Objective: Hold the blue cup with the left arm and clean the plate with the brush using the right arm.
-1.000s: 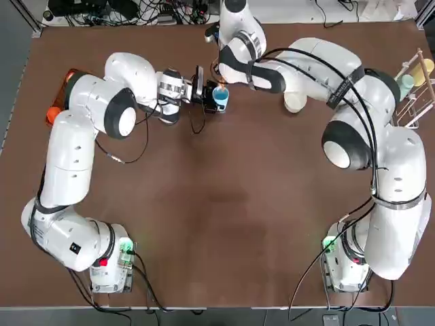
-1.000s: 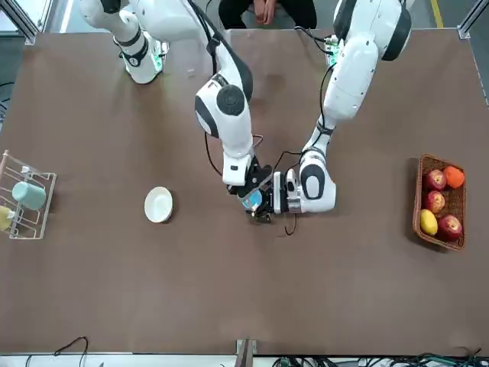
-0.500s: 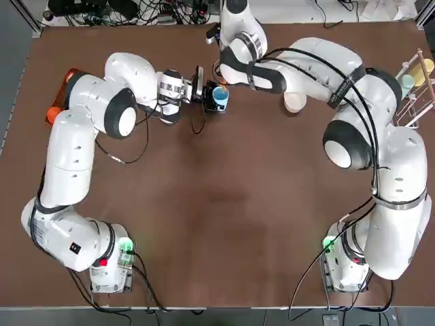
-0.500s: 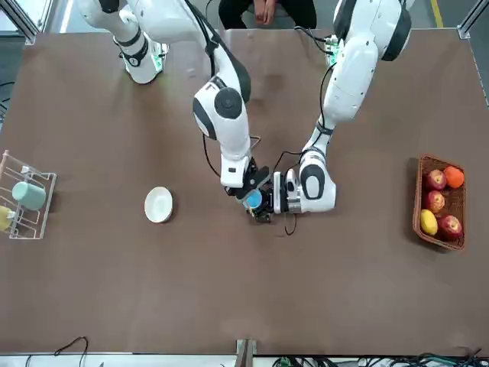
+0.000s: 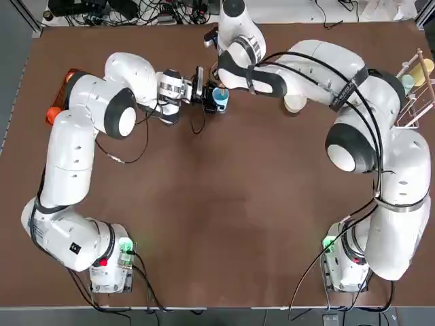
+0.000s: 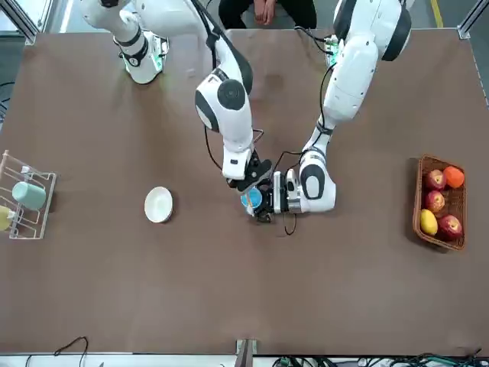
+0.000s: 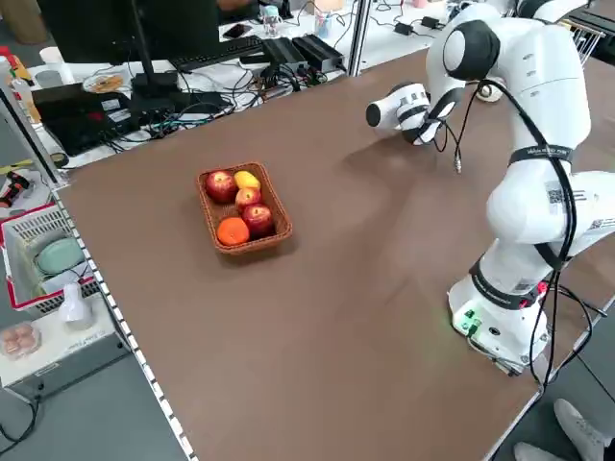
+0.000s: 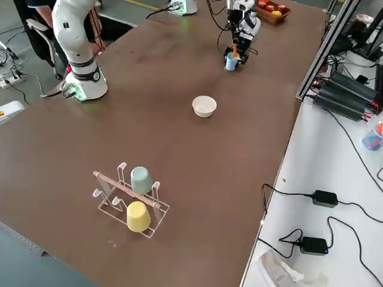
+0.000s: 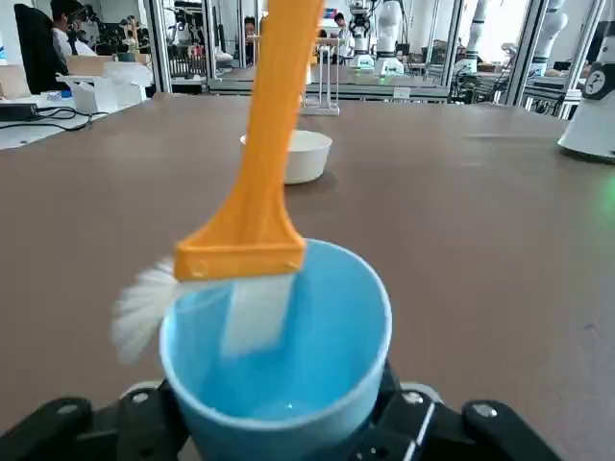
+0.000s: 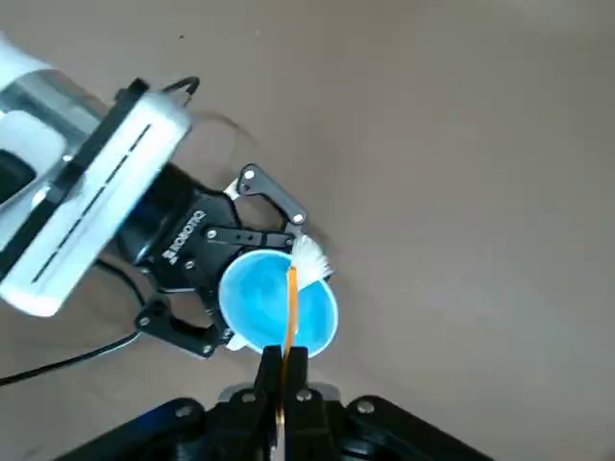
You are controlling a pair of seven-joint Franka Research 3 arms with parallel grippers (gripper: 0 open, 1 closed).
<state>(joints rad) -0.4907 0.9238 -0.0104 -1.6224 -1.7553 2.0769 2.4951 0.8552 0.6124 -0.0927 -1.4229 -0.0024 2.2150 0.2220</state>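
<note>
A wicker basket (image 6: 439, 200) of fruit, with red apples (image 6: 435, 180), a lemon (image 6: 429, 222) and an orange (image 6: 454, 177), stands at the table's left edge. At the right edge, a wire rack (image 8: 128, 197) holds a green cup (image 8: 141, 177) and a yellow cup (image 8: 137, 216).

Light-blue cup (image 9: 288, 375), paler inside. Orange brush (image 9: 258, 182) with white bristles fanning at the rim. White plate (image 6: 158, 205) on the plain brown table (image 5: 224, 224). Both arms white with grey joints, grippers black. Out at the edge, a brown basket (image 6: 439, 206) of red apples, one yellow fruit, one orange.
</note>
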